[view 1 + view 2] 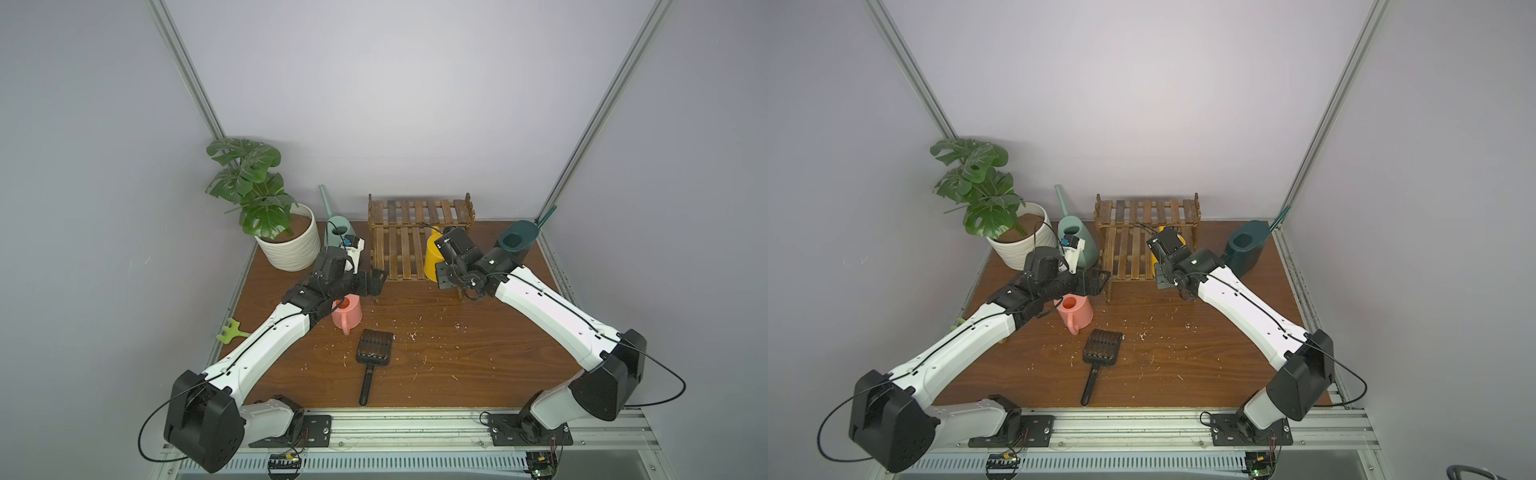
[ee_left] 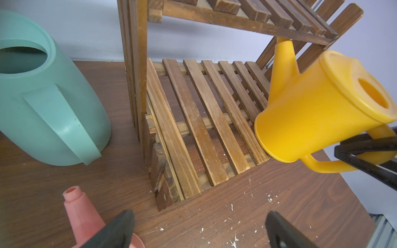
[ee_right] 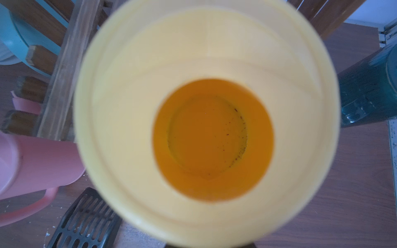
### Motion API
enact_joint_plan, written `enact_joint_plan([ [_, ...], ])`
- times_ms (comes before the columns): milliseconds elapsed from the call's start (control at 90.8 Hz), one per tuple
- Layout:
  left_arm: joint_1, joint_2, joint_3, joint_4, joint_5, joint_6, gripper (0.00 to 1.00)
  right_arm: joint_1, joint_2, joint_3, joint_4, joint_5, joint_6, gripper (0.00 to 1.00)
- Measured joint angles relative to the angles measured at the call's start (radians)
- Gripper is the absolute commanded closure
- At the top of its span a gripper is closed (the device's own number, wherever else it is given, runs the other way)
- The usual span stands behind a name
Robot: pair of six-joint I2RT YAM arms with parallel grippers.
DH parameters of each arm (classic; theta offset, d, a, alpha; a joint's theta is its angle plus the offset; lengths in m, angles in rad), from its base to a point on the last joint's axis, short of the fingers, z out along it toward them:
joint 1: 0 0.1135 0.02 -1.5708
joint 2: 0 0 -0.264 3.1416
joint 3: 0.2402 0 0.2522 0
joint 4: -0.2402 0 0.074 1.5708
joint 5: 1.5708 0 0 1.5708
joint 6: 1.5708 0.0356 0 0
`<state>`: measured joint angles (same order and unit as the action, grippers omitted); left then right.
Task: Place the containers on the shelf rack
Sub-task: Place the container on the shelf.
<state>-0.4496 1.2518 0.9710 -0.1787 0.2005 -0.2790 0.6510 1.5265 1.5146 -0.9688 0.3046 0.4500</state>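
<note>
The yellow watering can [image 2: 311, 111], mug-like with a short spout, is tilting against the right end of the shelf rack [image 2: 206, 120]'s lower tier. The right gripper [image 2: 352, 150] is pinching its handle. Only the left wrist view is showing this grip; the right wrist view is showing just the can's holed top. The left gripper [image 2: 199, 216] is gaping before the rack's left end. Count: four cans, one rack.

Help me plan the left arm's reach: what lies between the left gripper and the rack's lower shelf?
Only bare table with scattered white crumbs lies between the left gripper and the rack, shown in the left wrist view.

top views overlook whole table [image 1: 478, 365]; wrist views close.
</note>
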Motion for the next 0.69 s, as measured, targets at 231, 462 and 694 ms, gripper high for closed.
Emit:
enact_joint_plan([
  [231,0.0,0.0,0.0,0.0,0.002,0.0,0.02,-0.005,0.009,0.0,0.0,-0.01,-0.043,0.74],
  [462,0.0,0.0,0.0,0.0,0.002,0.0,0.02,-0.017,0.028,0.0,0.001,-0.009,-0.047,0.7],
  [694,0.0,0.0,0.0,0.0,0.002,0.0,0.02,-0.023,0.027,0.0,0.016,-0.009,-0.043,0.63],
])
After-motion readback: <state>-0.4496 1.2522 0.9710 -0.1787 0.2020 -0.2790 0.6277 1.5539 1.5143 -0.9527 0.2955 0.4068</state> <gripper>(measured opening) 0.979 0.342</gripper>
